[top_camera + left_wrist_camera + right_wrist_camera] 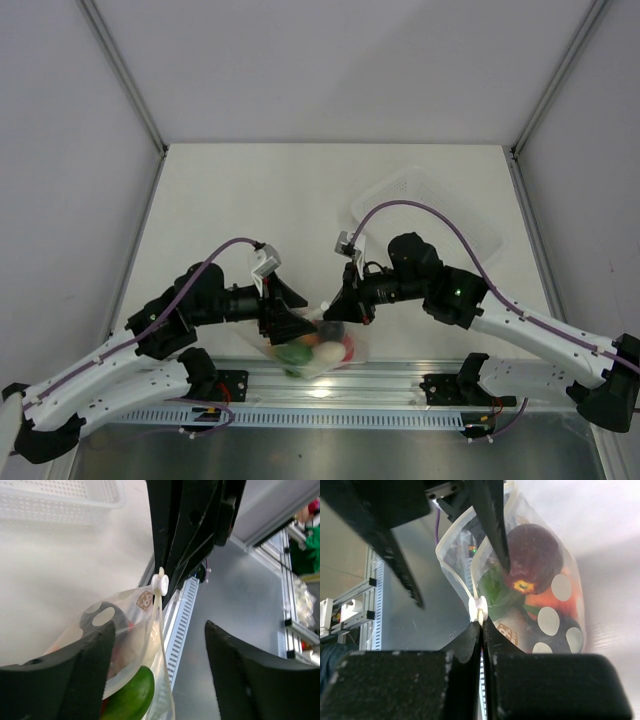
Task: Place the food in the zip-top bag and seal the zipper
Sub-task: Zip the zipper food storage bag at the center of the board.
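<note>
The zip-top bag point(318, 350), clear with a dotted print, hangs at the table's near edge between both grippers. It holds the food: a green piece point(293, 353), a pale piece point(326, 352) and a red piece point(347, 348). The right wrist view shows a dark red piece point(532, 550) and the green piece point(492, 587) inside. My right gripper point(482, 625) is shut on the zipper strip point(451, 530), just below a white slider point(479, 611); the mouth above still gapes. My left gripper point(160, 630) is open, with the bag's edge point(163, 645) between its fingers and the bag wall against one finger point(75, 675).
The rigid white basket point(440, 200) stands on the table at the back right and also shows in the left wrist view point(60, 500). An aluminium rail point(400, 385) runs along the near edge under the bag.
</note>
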You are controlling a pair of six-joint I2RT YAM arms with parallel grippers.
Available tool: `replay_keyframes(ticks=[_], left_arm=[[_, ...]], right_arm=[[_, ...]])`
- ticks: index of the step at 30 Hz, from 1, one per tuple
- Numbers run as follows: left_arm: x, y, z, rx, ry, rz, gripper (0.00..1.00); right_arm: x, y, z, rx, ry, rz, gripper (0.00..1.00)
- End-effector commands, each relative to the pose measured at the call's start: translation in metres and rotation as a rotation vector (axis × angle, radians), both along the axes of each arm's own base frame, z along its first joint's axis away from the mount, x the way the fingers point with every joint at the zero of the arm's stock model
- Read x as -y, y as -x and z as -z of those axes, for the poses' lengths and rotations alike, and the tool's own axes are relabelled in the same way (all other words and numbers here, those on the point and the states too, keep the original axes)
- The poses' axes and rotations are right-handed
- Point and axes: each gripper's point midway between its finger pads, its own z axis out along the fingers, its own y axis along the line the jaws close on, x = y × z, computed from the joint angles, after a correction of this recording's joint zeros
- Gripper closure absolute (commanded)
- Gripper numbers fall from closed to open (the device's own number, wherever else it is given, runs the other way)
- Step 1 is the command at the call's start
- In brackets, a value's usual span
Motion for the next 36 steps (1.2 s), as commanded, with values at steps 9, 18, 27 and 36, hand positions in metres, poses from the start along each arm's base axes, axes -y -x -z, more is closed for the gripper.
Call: replay_keyframes(ticks=[9,18,27,36], left_arm=[[0.001,-0.012,-0.045,0.048,0.146,-0.081,0.23],[0.02,-0.002,-0.04,-0.006,0.149,0.034,0.38],[0.023,0.002,-0.037,-0.026,0.158,0.059,0.55],[0.025,0.003,-0.03,-0.042,0.143,0.074,0.66]], right_arm=[[-0.003,0.003,-0.01,0.065,-0.033,0.021,1.0],[0.0,0.011,-0.017,0.094,-0.057,-0.005,1.0],[0.0,0.013,-0.014,0.09,-0.053,-0.018,1.0],[0.0,0.012,-0.017,0.098,-0.061,-0.012,1.0]])
